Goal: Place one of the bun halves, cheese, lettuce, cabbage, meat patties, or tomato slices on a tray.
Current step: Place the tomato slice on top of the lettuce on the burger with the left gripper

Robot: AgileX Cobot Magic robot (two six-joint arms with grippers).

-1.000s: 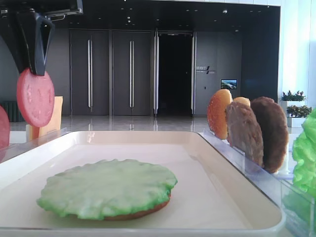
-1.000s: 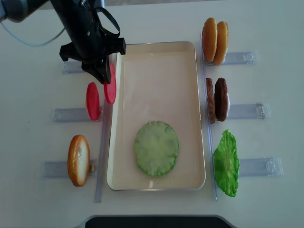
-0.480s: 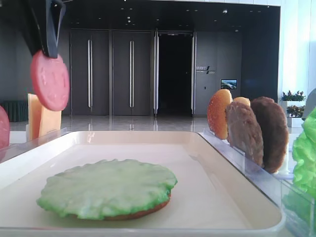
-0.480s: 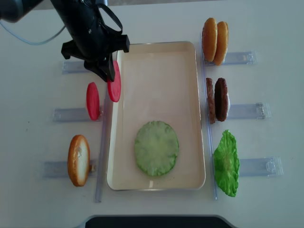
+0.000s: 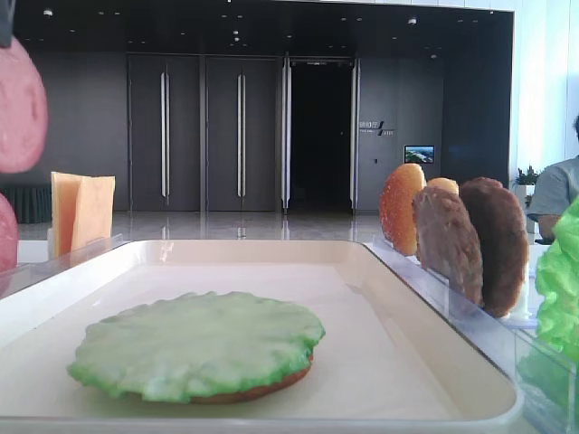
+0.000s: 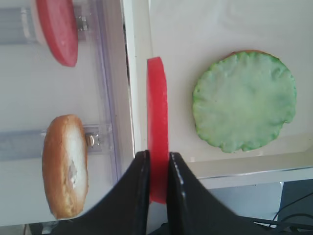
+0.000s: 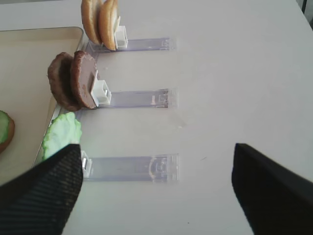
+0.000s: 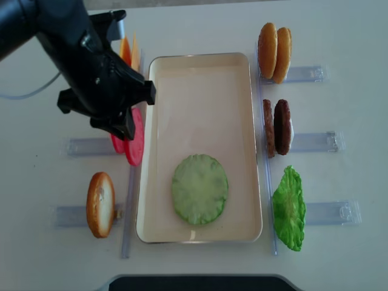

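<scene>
Nearest to us in the low front view, the pale green leaf [image 5: 196, 345] lies flat on a bun half, both resting inside the tray [image 5: 425, 362], toward its near end. That stack looks the same as it did a second ago; what has changed is over at the left.

Our left gripper [image 6: 155, 169] is pinched tight on one of the tomato slices [image 6: 157, 122], holding the disc on edge by its rim. A second ago that slice hung farther back, beside the far part of the tray's left rim. Now it has travelled toward the near end and, from overhead, the held slice [image 8: 134, 138] sits just outside the left rim, level with the second tomato slice [image 6: 57, 29] still standing in its clear holder. We cannot tell from these views how high it hangs above the table.

So the pick is done and the carry is under way; the slice has yet to cross the rim. We judge the next move is leftward and toward the near end, still outside the tray, before a shift rightward over the leaf, then a lowering and release.

Farther off, the meat patties [image 8: 276, 127], the bun halves [image 8: 274, 52] and the cheese [image 5: 81, 212] stand untouched in their holders. Our right gripper [image 7: 156, 188] hovers over the table's right side, fingers spread wide and empty.
</scene>
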